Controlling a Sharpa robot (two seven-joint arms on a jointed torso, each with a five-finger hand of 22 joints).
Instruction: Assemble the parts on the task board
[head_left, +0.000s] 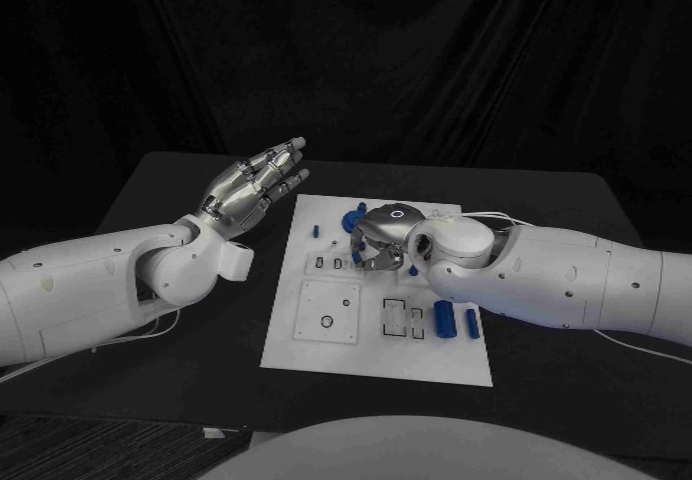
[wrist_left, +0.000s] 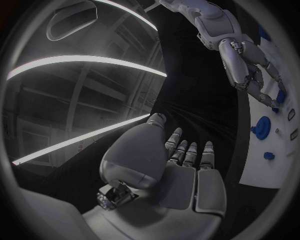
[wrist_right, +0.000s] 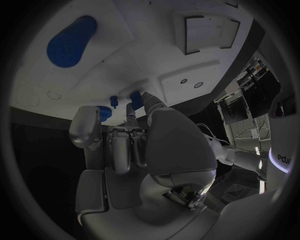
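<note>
The right hand (head_left: 381, 240) is down over the far middle of the white board (head_left: 325, 355), fingers pointing left and curling down toward the board where the small blue parts (wrist_right: 115, 101) stand. From the right wrist view its fingertips (wrist_right: 149, 100) sit just beside two small blue pieces and a rounder blue one, close enough that they may be touching. I cannot tell whether the fingers are pinching any of them or only resting next to them; the fingers are curled and close together.

The left hand (head_left: 255, 185) hangs in the air off the board's left far corner, flat, fingers spread and pointing away from the robot, holding nothing.

Nearer the robot, on the board's right part, two long blue pegs (head_left: 446, 321) lie side by side, their long axes running toward and away from the robot, beside a row of rectangular slots (head_left: 395, 316). A square recessed plate (head_left: 327, 311) lies left of those.

So the right hand is plainly the nearer one to the work: the blue pieces lie close to its fingertips, while the left would have to cross in sideways. My guess is the right hand is seating or grasping a small piece at the far side.
</note>
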